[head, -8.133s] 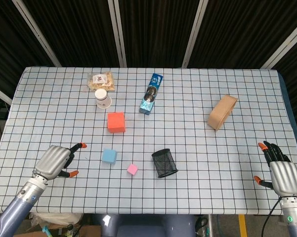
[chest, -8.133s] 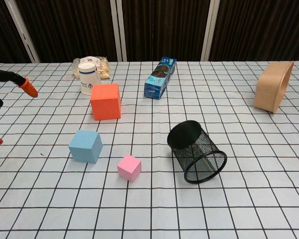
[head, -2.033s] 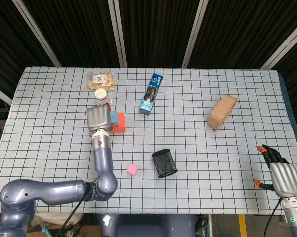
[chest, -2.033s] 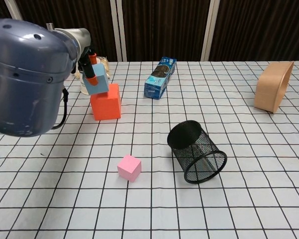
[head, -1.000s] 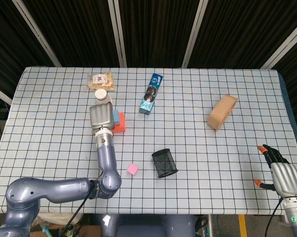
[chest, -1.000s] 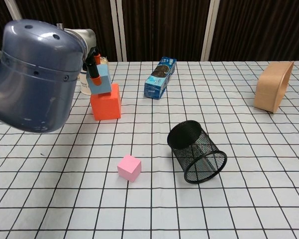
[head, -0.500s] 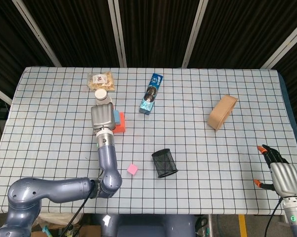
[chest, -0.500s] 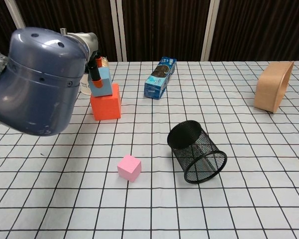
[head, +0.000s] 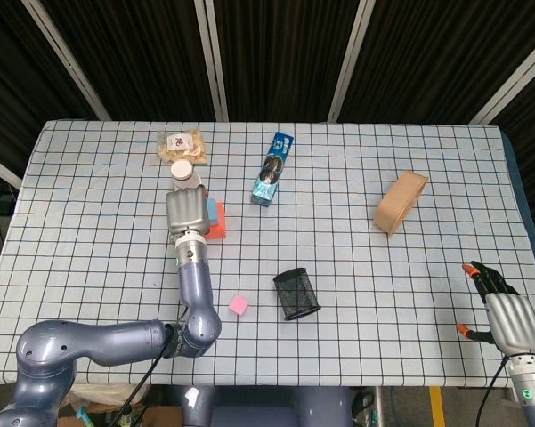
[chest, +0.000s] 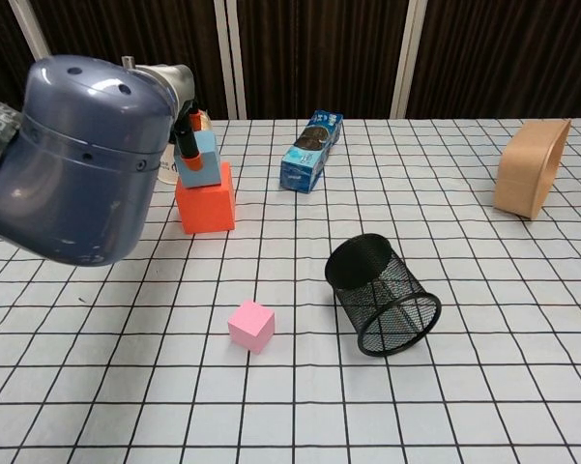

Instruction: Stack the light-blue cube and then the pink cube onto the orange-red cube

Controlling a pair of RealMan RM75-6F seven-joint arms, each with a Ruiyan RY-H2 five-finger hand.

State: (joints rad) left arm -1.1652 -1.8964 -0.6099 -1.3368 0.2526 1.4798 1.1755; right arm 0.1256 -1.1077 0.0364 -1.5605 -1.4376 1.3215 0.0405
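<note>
From the head view I have my left hand [head: 189, 213] over the orange-red cube [head: 217, 226], its back toward the camera so the fingers are hidden there. The chest view fills that in: the light-blue cube [chest: 202, 159] sits on top of the orange-red cube [chest: 206, 201], and orange-tipped fingers [chest: 186, 142] lie against its near and far faces, so I read the left hand as holding the light-blue cube; much of this view's left side is blocked by the bulky grey-blue arm [chest: 82, 159]. In the head view only a sliver of the light-blue cube [head: 211, 211] shows at the hand's right edge. The pink cube [head: 239, 305] rests alone on the checked surface [head: 365, 178], nearer the front edge, just left of the black mesh cup [head: 296, 294] lying on its side; the chest view shows the pink cube [chest: 251, 326] and the mesh cup [chest: 383, 295] apart. My right hand [head: 503, 316] hangs at the front right corner, well apart from everything, holding nothing, with its thumb and fingers spread. Toward the back I see a white paper cup [head: 182, 173] just behind the left hand, a snack bag [head: 182, 145] beyond it, a blue box [head: 272, 169] lying flat, and a tan container [head: 400, 202] on its side to the right.
</note>
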